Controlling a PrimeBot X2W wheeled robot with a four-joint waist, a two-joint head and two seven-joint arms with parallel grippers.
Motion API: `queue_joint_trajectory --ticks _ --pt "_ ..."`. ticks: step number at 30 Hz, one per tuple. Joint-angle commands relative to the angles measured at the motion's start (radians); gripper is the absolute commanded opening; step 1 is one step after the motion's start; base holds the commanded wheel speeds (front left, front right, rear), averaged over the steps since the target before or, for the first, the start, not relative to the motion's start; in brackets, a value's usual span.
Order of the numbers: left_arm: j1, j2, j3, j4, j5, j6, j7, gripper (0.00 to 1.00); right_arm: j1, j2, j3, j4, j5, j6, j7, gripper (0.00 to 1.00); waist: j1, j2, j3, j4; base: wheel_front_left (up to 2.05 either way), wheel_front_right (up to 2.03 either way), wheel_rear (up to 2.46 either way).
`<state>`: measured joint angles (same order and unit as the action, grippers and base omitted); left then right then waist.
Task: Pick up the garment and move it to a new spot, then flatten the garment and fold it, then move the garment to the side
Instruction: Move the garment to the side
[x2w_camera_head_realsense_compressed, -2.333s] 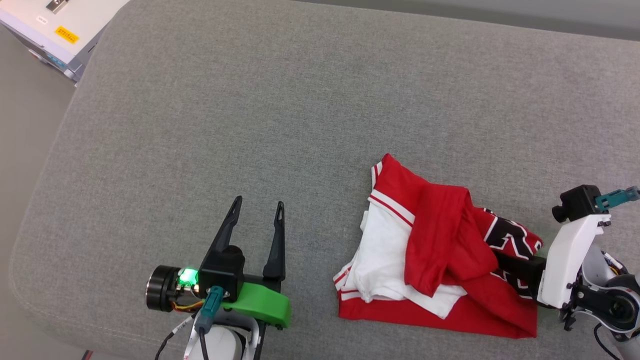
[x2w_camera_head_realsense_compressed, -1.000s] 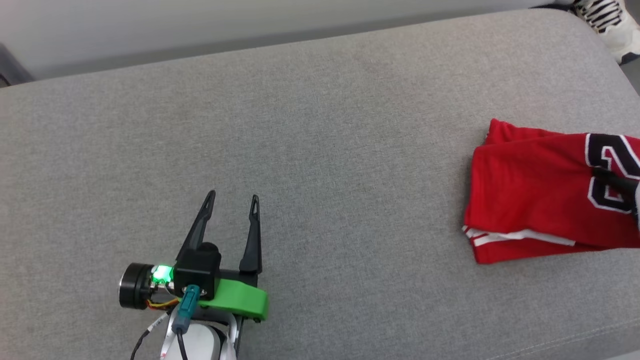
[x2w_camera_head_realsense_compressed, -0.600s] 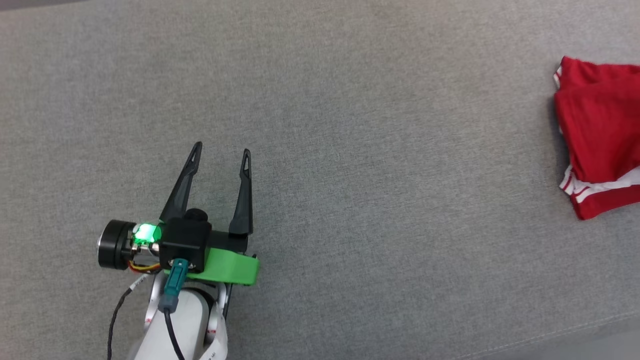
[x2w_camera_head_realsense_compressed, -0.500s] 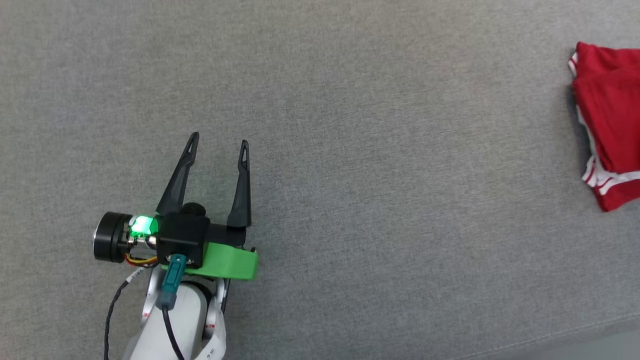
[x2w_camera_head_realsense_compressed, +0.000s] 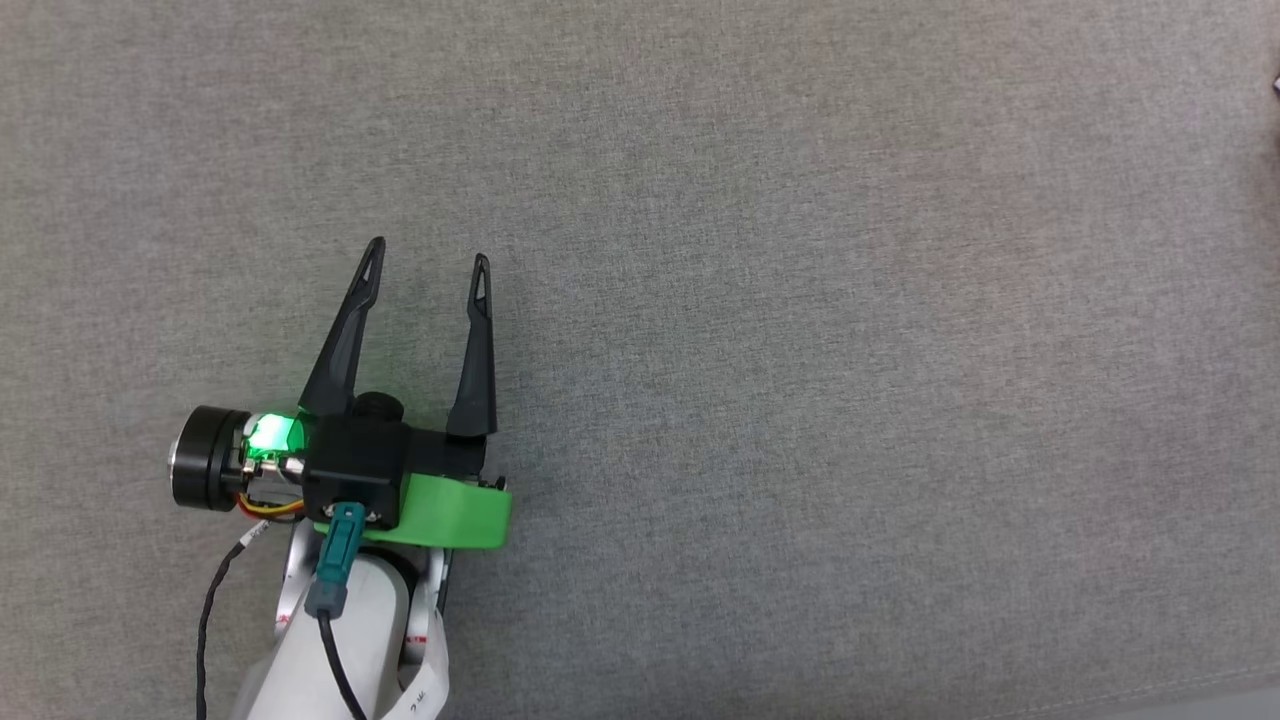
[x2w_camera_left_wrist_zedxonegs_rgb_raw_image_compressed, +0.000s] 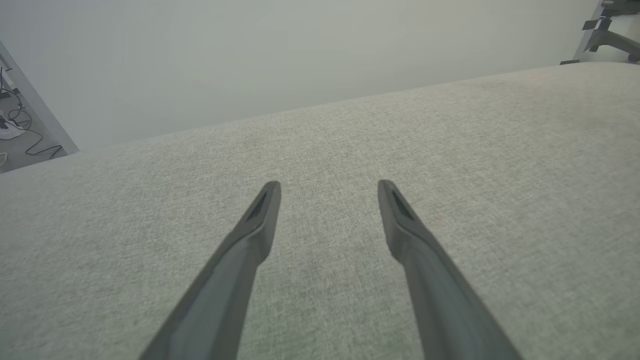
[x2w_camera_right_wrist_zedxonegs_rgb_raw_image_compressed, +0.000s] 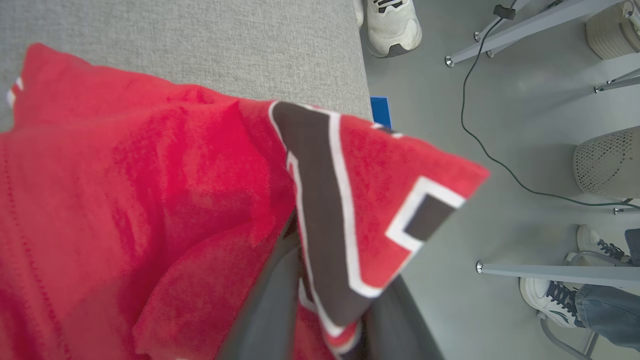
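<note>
One garment (x2w_camera_right_wrist_zedxonegs_rgb_raw_image_compressed: 150, 200) is clamped in the right gripper (x2w_camera_right_wrist_zedxonegs_rgb_raw_image_compressed: 327, 305) over the edge of the cushion (x2w_camera_right_wrist_zedxonegs_rgb_raw_image_compressed: 200, 40) for carrying; the left gripper (x2w_camera_head_realsense_compressed: 428, 262) is spread, empty.

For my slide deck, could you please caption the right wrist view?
Right gripper grips the garment at its lettered fold, by the edge of the grey cushion.

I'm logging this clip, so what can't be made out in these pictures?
Right wrist view, right hand: fingertips buried under the red jersey T-shirt; grip unclear.
Right wrist view: its black, white-edged lettering, folded and blurred; unreadable.
Head view: dark sliver, cut off by the right edge.
</note>
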<state>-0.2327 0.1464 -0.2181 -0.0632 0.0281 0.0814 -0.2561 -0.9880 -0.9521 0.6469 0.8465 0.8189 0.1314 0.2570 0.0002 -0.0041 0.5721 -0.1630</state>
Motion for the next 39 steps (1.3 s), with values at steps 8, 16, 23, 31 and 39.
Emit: queue_joint_trajectory --ticks 8,16,23,31,39 --pt "0.034 -0.007 -0.009 0.034 -0.035 0.018 -0.006 1.0 -0.06 0.038 -0.004 0.126 -0.146 -0.001 -0.309 1.0 -0.0002 0.0041 -0.154 0.023 0.0 0.0 0.0" --pt "0.111 -0.014 -0.004 0.057 -0.066 0.023 -0.006 1.0 -0.064 0.11 -0.083 0.132 -0.222 -0.001 -0.515 1.0 -0.0002 0.0041 -0.29 0.05 0.0 0.0 0.0" --pt "0.168 -0.023 0.008 0.063 -0.085 0.025 -0.006 1.0 0.064 0.199 -0.434 -0.219 -0.431 -0.001 -0.518 1.0 -0.0002 0.0041 -0.378 0.088 0.0 0.0 0.0" --pt "0.213 -0.036 0.017 0.075 -0.099 0.018 -0.006 1.0 0.368 0.439 -0.666 -0.591 -0.594 -0.001 -0.519 1.0 -0.0002 0.0041 -0.456 0.143 0.0 0.0 0.0" --pt "0.249 -0.046 0.036 0.089 -0.11 0.014 -0.006 1.0 0.596 0.618 -0.685 -0.771 -0.623 -0.001 -0.519 1.0 -0.0002 0.0041 -0.504 0.175 0.0 0.0 0.0"
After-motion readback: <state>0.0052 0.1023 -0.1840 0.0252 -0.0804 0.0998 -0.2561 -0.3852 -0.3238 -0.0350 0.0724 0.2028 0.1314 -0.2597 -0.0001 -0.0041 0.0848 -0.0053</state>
